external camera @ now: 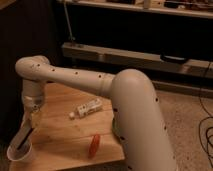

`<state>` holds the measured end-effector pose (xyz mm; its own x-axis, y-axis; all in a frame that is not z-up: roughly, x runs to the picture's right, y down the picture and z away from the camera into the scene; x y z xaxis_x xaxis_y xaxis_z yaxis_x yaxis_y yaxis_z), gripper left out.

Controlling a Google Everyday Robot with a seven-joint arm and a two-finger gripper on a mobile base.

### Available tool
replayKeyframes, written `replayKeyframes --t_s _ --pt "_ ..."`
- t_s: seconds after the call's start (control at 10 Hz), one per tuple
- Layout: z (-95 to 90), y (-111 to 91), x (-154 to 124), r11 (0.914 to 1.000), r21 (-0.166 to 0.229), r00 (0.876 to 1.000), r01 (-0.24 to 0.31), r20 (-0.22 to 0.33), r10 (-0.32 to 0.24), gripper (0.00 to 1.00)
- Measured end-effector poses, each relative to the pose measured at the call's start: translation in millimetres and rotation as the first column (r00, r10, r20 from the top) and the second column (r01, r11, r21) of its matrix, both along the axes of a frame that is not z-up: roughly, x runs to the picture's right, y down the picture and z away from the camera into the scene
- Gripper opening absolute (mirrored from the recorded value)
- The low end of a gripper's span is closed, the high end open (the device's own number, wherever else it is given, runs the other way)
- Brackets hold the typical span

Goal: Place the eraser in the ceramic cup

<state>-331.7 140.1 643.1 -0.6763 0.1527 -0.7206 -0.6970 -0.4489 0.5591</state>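
- Where the surface [65, 137] reaches its front left corner, the cup [20, 151] stands upright, a small whitish thing with a thin rim.
- Reaching across from the right, the pale arm [95, 82] bends down at its far left end, and the claw [28, 131] hangs there just above the cup, pointing down into its mouth.
- A dark, thin bar, the eraser [23, 141], runs at a slant from the claw tips down to the cup; its lower end sits at or inside the rim, and its upper end lies against the claw.
- Whether the claw is clenched on the eraser or has let go of it I cannot tell, since the tips and the bar merge into one dark line.
- Near the middle of the surface lies a white bottle [86, 108] on its side, with its cap end toward the left.
- Closer to the front edge lies a red-orange pepper [93, 144], well apart from the cup and a little in front of the bottle.
- Behind the surface runs a dark shelf rack [140, 30], and to the right the floor [187, 115] is speckled.
- A sliver of something green [114, 131] shows just behind the big arm segment, mostly hidden.
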Motion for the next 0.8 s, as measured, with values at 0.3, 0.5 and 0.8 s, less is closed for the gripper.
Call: replayKeyframes --t_s 0.3,0.5,0.8 --pt "-2.9 4.8 -3.4 0.999 0.044 1.0 0.008 -0.002 -0.008 0.0" --pt "-2.4 7.8 -5.1 0.9989 0.045 1.0 0.013 0.015 -0.013 0.0" --pt "-2.5 11.3 -7.9 0.9985 0.047 0.998 0.029 0.048 -0.031 0.0"
